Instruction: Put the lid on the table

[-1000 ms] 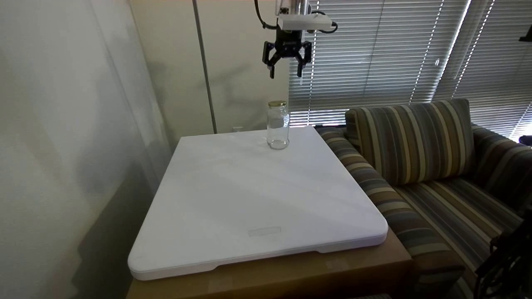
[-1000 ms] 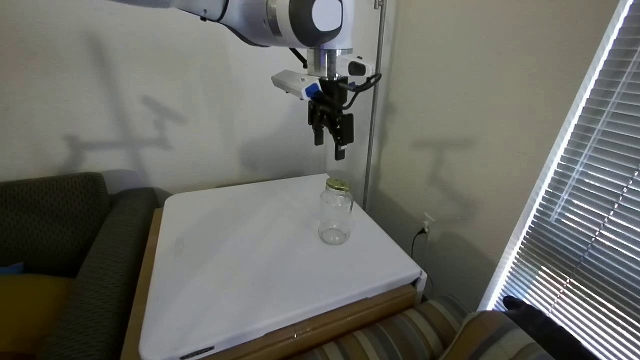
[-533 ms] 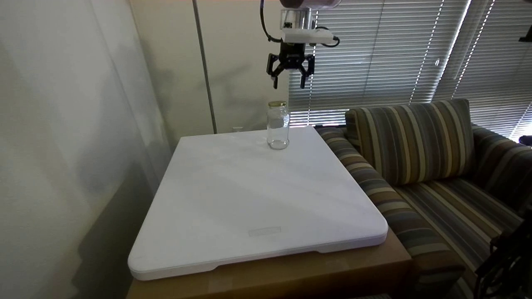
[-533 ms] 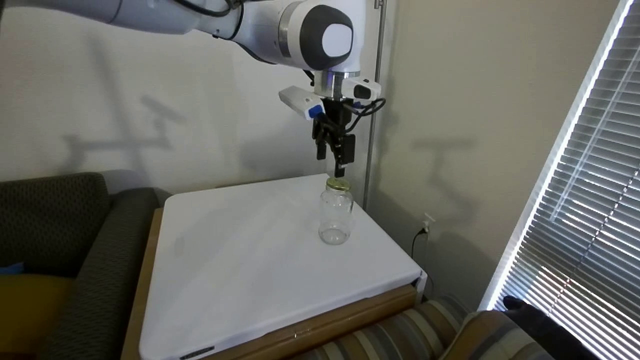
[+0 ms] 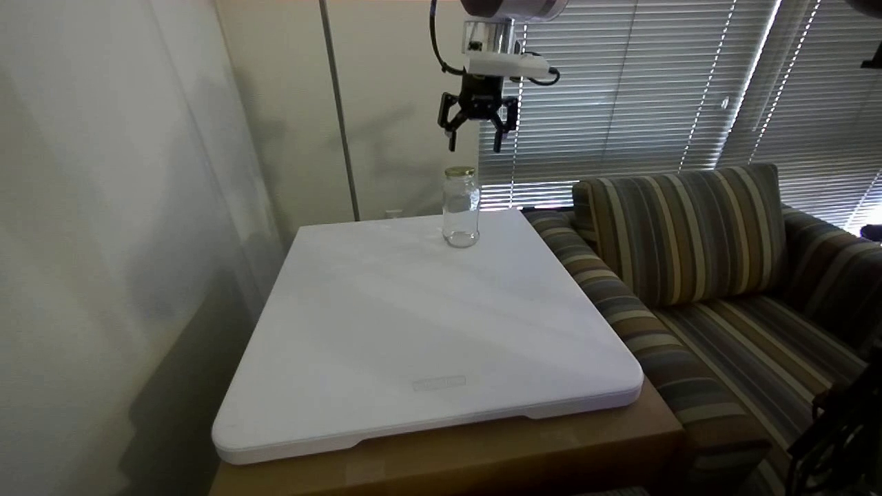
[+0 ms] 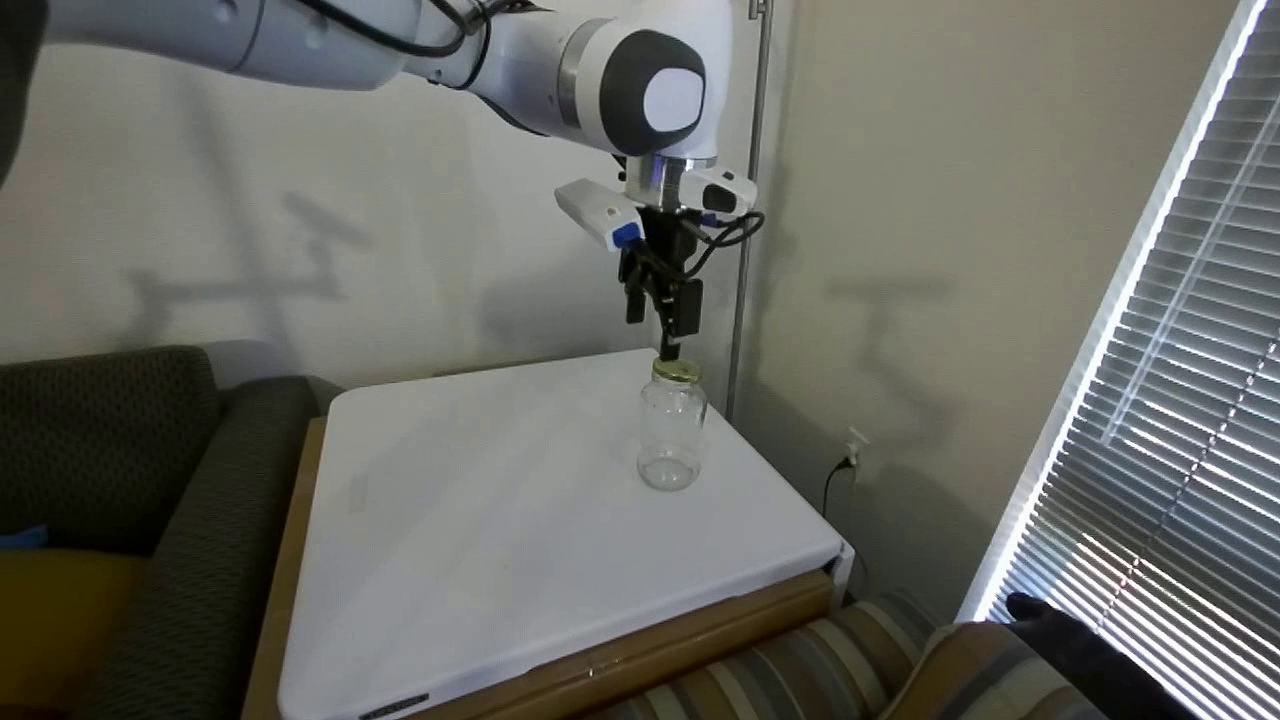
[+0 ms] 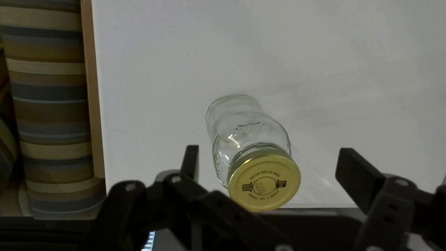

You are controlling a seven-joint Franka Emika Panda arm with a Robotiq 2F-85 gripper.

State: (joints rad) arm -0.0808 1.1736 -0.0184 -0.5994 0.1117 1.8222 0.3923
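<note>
White square table [image 5: 413, 310]: beside, brown-striped sofa [image 5: 730, 327]; atop, clear glass jar [image 6: 671, 430] under round gold lid [image 7: 264, 183]; above, black gripper [image 5: 475, 142], fingers wide.

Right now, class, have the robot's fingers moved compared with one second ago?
Yes, downward: judged against the white-topped table, which stayed put, the fingers are lower in both exterior views, nearer the gold jar lid.

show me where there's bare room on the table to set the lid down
In an exterior view, the table is bare from the glass jar to the near edge, and toward the wall at picture left. Crowded around the jar, near the far edge: the lid caps it, the open gripper hangs above.
</note>
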